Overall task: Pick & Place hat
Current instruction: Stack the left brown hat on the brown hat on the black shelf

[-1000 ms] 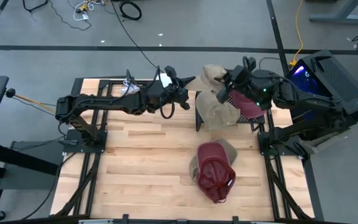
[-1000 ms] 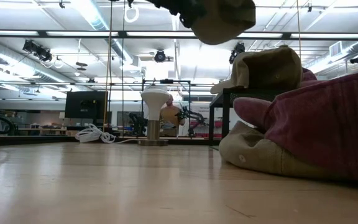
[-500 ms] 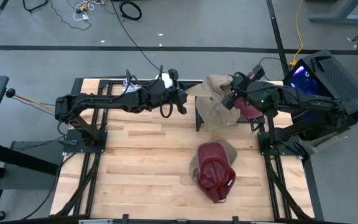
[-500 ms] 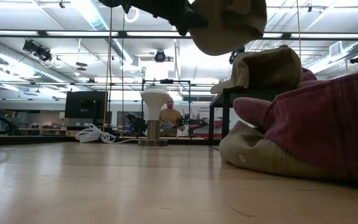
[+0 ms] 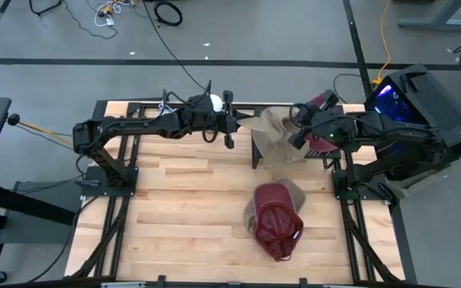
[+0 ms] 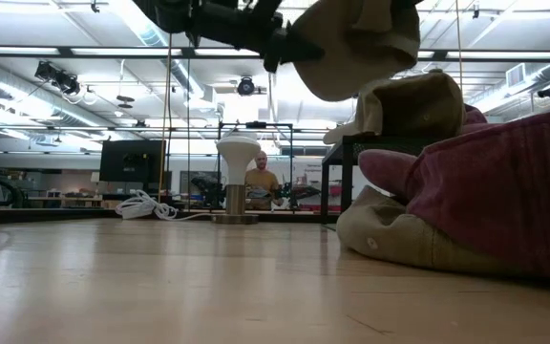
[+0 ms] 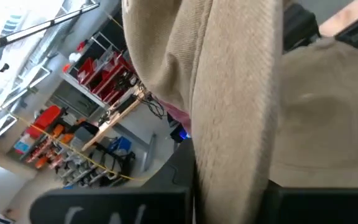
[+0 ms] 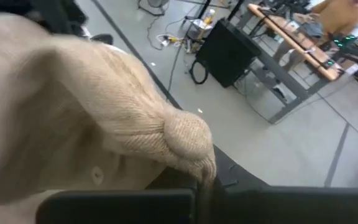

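Note:
A tan hat [image 5: 269, 124] hangs in the air between my two grippers, over the far middle of the table. My left gripper [image 5: 235, 126] is shut on its left side, and my right gripper [image 5: 296, 128] is shut on its right side. Just below it, a second tan hat [image 6: 411, 103] sits on a black stand [image 6: 336, 182], with a maroon hat [image 5: 320, 141] beside it. Nearer the front edge, a maroon cap [image 5: 278, 218] lies on top of another tan cap [image 6: 390, 239] on the table. My left gripper pinches the tan hat's brim edge [image 7: 229, 155] between its two fingers. It comes in about level from the table's left. The hat is lifted clear. My right gripper pinches a bunched fold of the hat's crown cloth [image 8: 185, 140] between its fingers, slanting down from the table's right. The cloth spreads out from the fold toward the other gripper.
The black stand's frame [image 5: 254, 152] stands upright under the held hat. A white lamp-like thing [image 6: 237, 153] and a coil of white cable [image 6: 146, 205] sit at the table's far side. Bare wood [image 5: 182, 216] lies left of the stacked caps. A person [image 6: 261, 177] is in the room behind.
Both grippers have sunk and turned while staying shut on the tan hat. The hat has come down with them and now hangs just above the tan hat on the stand, more drawn out between the two grippers than before.

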Controlling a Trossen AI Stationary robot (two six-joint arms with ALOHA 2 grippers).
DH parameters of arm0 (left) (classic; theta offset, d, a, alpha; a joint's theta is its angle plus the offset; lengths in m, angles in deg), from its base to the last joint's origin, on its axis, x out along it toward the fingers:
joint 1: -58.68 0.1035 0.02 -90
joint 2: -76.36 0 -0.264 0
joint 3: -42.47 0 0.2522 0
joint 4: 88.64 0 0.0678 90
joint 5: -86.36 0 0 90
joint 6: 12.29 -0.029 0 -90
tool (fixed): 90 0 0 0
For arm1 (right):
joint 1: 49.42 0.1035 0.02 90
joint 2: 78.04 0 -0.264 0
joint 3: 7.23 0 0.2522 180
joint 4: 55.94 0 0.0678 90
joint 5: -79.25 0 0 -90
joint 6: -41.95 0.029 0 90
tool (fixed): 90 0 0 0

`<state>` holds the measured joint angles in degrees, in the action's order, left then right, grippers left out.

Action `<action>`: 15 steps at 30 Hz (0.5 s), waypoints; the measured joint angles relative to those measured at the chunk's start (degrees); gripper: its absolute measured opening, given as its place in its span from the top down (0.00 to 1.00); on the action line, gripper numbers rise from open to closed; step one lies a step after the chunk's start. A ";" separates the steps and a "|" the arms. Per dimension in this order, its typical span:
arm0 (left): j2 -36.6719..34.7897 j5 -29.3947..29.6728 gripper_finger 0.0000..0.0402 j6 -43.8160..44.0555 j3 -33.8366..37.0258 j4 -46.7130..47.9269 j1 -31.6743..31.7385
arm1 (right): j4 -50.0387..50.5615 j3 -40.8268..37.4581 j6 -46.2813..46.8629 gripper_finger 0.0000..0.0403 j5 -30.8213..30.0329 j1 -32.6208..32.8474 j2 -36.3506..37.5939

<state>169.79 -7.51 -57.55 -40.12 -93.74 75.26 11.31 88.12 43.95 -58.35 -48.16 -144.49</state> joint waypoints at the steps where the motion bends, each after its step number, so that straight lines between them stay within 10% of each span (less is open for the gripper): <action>1: 0.20 0.05 0.95 -0.82 0.09 -0.50 0.06 | -0.26 0.00 -0.55 1.00 0.26 -0.04 -0.31; 15: 4.22 3.93 0.83 -12.59 -0.16 -3.61 -0.73 | -2.13 0.00 -4.46 1.00 -0.23 -0.04 -1.62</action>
<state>174.02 -3.58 -70.14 -40.28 -97.35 74.54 9.18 88.12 39.49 -58.58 -48.20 -146.11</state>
